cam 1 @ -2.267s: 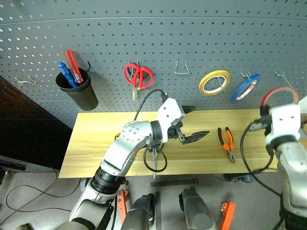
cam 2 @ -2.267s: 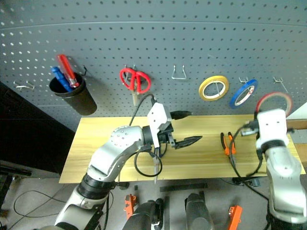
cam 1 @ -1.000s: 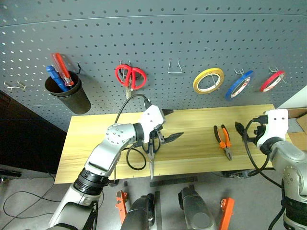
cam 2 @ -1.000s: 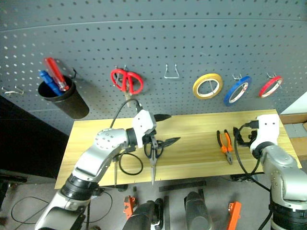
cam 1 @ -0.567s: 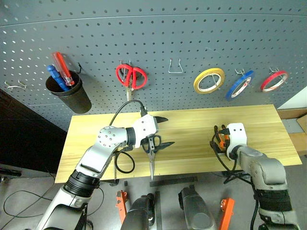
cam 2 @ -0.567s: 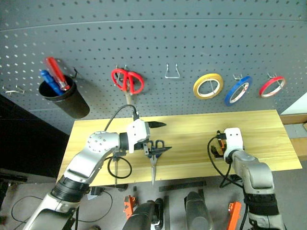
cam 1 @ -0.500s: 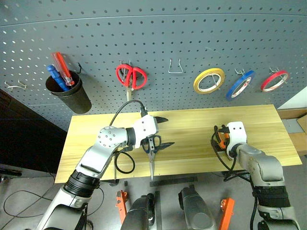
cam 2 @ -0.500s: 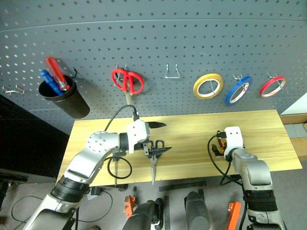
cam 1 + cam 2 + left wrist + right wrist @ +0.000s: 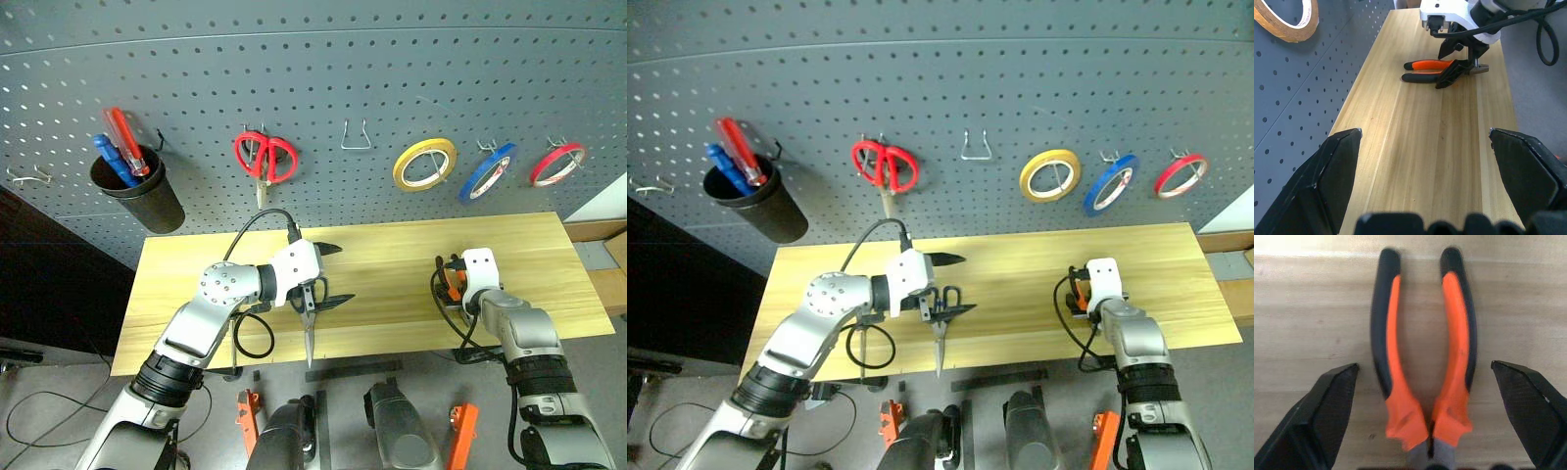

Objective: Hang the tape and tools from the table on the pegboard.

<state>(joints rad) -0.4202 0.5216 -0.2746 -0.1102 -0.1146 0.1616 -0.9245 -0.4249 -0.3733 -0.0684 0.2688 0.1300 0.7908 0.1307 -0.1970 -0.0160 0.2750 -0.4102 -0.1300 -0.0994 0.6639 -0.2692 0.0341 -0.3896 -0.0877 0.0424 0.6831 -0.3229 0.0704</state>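
**A:** Pliers (image 9: 1422, 362) — where are they sitting?

**B:** They are lying flat on the table (image 9: 392, 245), toward its right end, orange-and-black handles spread in a narrow V. The right gripper (image 9: 1459, 61) is hovering right over them with its two black fingers standing wide apart, one on each side of the handles, gripping nothing.

**A:** And the scissors?

**B:** The long scissors (image 9: 310, 313) are lying near the table's front edge, left of centre, blades pointing off the edge. The left gripper (image 9: 328, 274) is sitting just above their dark handles, fingers spread apart. From the head views I cannot tell whether a finger is touching the handles.

**A:** Is the tape hanging?

**B:** The red tape (image 9: 559, 164) is hanging on a hook at the far right of the pegboard (image 9: 392, 88), beside the blue roll (image 9: 487, 172) and the yellow roll (image 9: 424, 164).

**A:** Anything else hanging up there?

**B:** Red-handled scissors (image 9: 265, 157) are hanging left of an empty wire hook (image 9: 355, 137), and a black cup (image 9: 137, 186) at the far left is holding a red tool and a blue one. A screwdriver (image 9: 862, 352) is lying on the table behind the left arm, mostly hidden.
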